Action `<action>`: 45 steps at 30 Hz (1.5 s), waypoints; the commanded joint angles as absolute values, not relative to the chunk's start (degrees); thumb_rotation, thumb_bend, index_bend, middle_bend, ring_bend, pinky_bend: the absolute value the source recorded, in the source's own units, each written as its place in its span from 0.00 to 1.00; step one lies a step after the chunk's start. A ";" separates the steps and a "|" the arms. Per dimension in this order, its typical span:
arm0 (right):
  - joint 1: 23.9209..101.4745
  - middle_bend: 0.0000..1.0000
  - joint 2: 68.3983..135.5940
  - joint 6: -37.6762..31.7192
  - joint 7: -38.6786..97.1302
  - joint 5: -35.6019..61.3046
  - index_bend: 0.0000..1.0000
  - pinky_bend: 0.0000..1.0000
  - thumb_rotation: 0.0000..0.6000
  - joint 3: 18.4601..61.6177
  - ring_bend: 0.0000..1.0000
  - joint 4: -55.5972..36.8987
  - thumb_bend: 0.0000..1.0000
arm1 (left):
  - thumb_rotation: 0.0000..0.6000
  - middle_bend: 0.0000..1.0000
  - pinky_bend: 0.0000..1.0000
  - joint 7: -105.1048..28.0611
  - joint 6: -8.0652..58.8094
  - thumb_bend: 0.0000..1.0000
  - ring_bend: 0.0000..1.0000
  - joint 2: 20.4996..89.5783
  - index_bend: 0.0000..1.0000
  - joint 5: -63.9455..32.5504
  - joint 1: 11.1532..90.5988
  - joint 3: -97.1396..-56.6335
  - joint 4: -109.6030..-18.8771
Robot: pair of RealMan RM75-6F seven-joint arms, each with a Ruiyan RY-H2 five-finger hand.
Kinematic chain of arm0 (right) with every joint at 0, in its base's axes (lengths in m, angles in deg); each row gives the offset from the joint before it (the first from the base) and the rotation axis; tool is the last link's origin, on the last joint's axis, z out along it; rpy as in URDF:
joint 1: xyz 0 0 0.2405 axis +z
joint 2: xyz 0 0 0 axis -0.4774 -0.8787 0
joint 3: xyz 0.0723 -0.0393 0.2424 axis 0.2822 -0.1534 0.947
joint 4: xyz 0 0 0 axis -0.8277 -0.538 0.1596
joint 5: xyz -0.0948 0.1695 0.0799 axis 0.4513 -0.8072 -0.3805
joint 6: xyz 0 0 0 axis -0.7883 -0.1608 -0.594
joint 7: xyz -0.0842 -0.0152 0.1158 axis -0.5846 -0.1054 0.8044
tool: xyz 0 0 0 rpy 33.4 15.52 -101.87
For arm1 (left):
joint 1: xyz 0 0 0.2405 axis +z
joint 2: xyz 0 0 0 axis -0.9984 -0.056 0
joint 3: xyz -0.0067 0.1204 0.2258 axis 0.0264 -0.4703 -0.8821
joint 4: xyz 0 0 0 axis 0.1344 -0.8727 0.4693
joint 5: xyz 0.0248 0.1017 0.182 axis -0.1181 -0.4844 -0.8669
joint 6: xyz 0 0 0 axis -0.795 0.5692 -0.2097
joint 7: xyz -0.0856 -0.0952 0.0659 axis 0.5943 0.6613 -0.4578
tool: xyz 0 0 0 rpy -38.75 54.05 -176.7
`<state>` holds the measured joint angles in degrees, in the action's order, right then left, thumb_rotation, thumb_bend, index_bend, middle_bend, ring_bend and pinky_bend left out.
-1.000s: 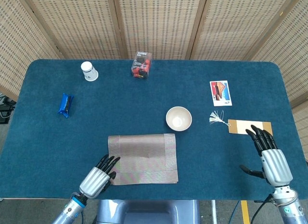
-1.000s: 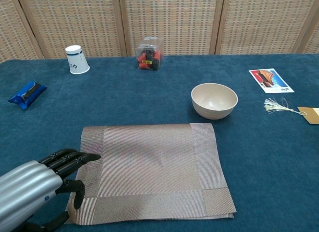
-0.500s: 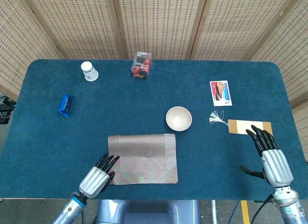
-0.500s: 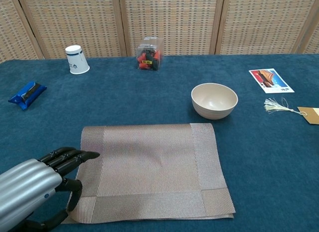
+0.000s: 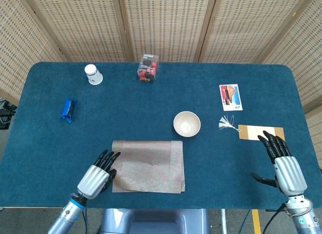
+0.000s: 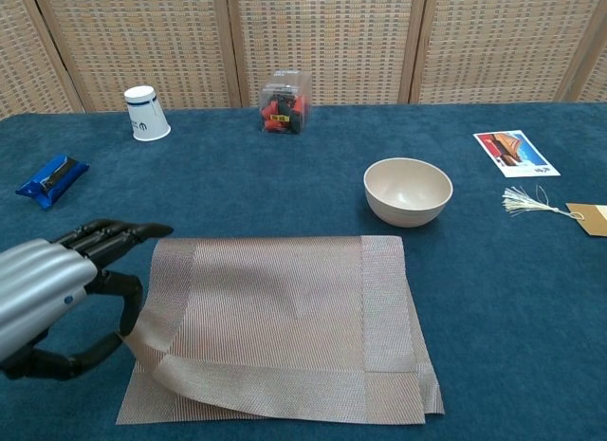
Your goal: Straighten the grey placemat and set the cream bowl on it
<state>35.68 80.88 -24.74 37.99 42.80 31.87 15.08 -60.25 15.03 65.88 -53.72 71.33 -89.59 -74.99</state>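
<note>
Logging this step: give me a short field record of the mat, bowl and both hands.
placemat: grey placemat doubled over, top layer's near-left edge lifted
bowl: cream bowl upright on the table, beyond the mat's far-right corner, not on it
left hand: left hand pinches the mat's lifted edge
right hand: right hand open, fingers spread, beside a brown tag

Both hands share one build: the left hand (image 6: pixel 57 294) and right hand (image 5: pixel 284 163) have ribbed silver backs, black fingers (thumbs too) and grey wrists ringed in blue.
</note>
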 commanded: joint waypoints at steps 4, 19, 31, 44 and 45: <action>35.75 0.00 80.51 -24.48 38.68 41.65 0.04 0.00 1.00 32.39 0.00 14.97 0.10 | 1.00 0.00 0.00 -60.34 15.99 0.55 0.00 61.35 0.65 -49.78 68.36 -83.44 -81.18; 36.06 0.00 79.08 -23.05 40.62 36.63 0.04 0.00 1.00 34.62 0.00 14.28 0.10 | 1.00 0.00 0.00 -74.48 25.66 0.55 0.00 61.65 0.65 -25.54 55.72 -63.36 -82.73; 37.01 0.00 79.30 -20.66 41.18 32.34 0.04 0.00 1.00 36.57 0.00 12.68 0.10 | 1.00 0.00 0.00 -84.31 29.27 0.55 0.00 69.48 0.63 -4.73 41.72 -54.45 -68.16; 37.18 0.00 80.13 -19.79 39.68 30.96 0.04 0.00 1.00 36.98 0.00 11.91 0.10 | 1.00 0.00 0.00 -78.48 28.44 0.21 0.00 68.20 0.14 -2.51 41.03 -56.87 -63.56; 37.19 0.00 80.22 -19.74 39.49 30.91 0.04 0.00 1.00 36.99 0.00 11.89 0.10 | 1.00 0.00 0.00 -77.50 28.23 0.21 0.00 67.59 0.12 -2.91 41.53 -57.26 -64.10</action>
